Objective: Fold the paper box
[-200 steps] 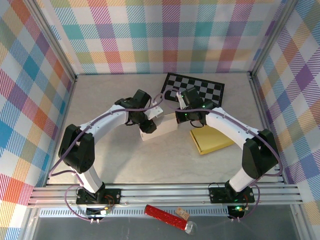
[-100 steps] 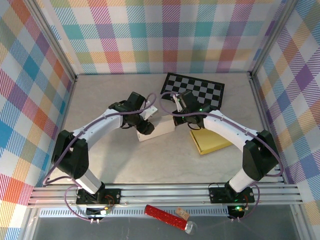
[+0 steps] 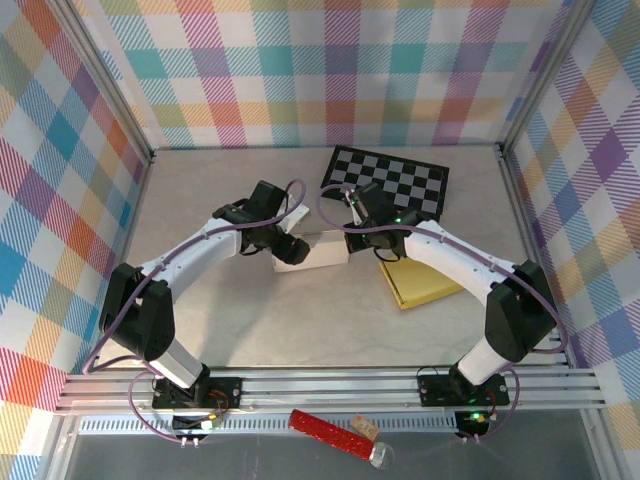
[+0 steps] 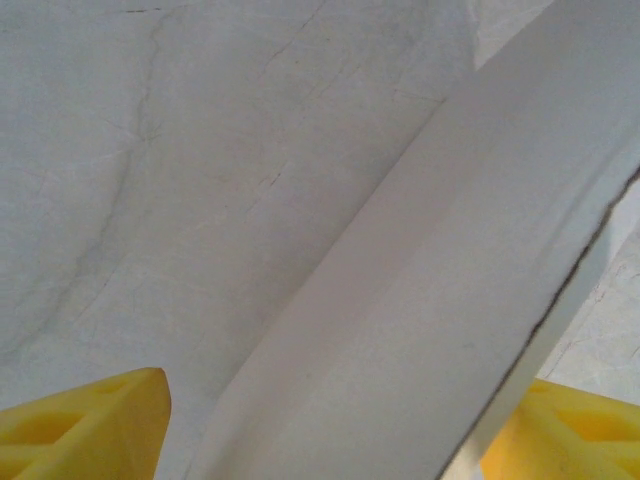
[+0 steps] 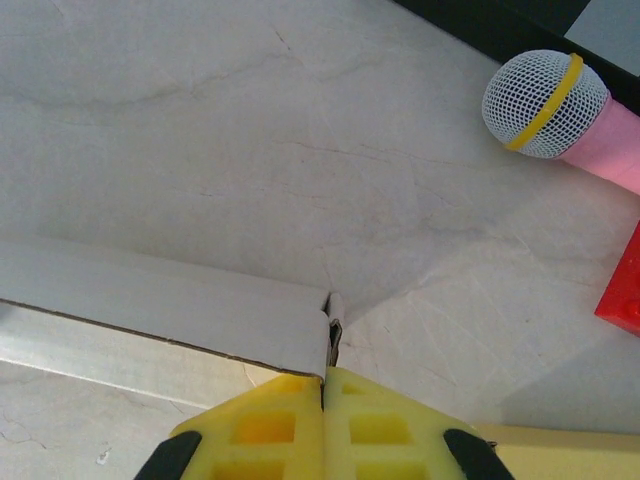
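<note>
The white paper box lies on the table between my two arms, its lid panel partly raised. My left gripper is at the box's left end. In the left wrist view its yellow fingers stand wide apart, with a white panel of the box slanting between them and a gap beside the left finger. My right gripper is at the box's right end. In the right wrist view it is shut, pinching a thin flap at the corner of the box.
A black-and-white checkerboard lies behind the box. A yellow pad sits to its right. A pink microphone with a mesh head and a red block lie beyond my right gripper. A red tube rests below the rail.
My left gripper has opened and drawn back to the left. The box has swung round to lie more level across the table. My right gripper has stayed shut on its corner.
</note>
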